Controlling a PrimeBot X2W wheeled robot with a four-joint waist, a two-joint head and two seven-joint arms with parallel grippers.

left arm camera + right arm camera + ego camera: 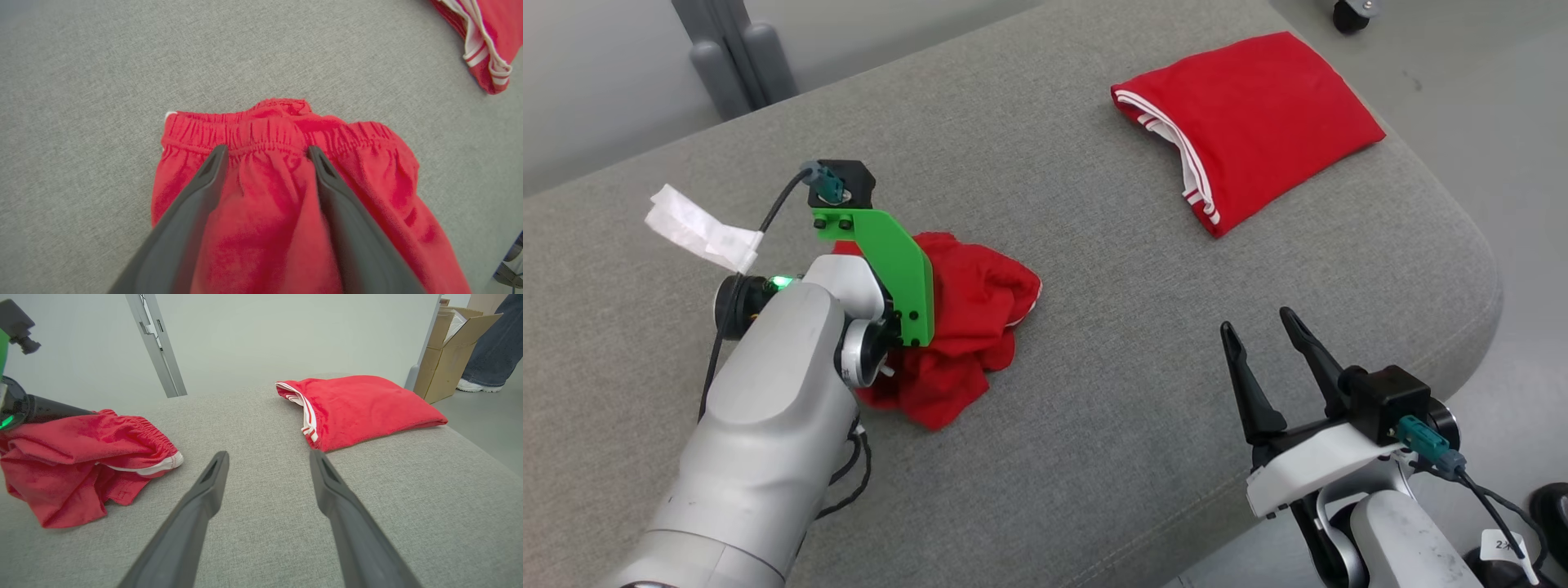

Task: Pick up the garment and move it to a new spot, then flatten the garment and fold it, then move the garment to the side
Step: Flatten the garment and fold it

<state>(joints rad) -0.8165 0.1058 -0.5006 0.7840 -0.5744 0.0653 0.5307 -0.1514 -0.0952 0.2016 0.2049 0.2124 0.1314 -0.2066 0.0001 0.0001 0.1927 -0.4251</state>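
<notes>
— Red crumpled shorts with a gathered elastic waistband (972,318) are what I am working on. They lie bunched on the grey woven-fabric cushion (1111,245), well apart from the neatly folded red garment with white stripe trim (1258,114), on the side of it nearer my left arm.

— And your left gripper?

— My left gripper (265,151) is over the heap. Its two dark fingers are spread wide, with the tips at the waistband and red cloth showing between them. Nothing is pinched. I cannot tell whether the tips touch the fabric.

— The right one?

— My right gripper (1258,320) hangs over bare cushion, nearer to me than the folded red garment. Its fingers are spread too and hold nothing. They point at the gap between that garment and the shorts.

— Anything else around?

— A flat green plastic bracket (890,261) on my left wrist hides part of the shorts from the head camera. A crumpled strip of white tape (698,229) sits by the arm's cable, on the far side of the shorts from the folded red garment. Beyond that garment, off the cushion, stands an open brown cardboard box (445,355). Past the box is a person's leg (496,343) in dark jeans with a white shoe.

— How does the folded one lie?

— Flat, near the cushion's rounded corner, with its white-striped edges facing the shorts.
</notes>
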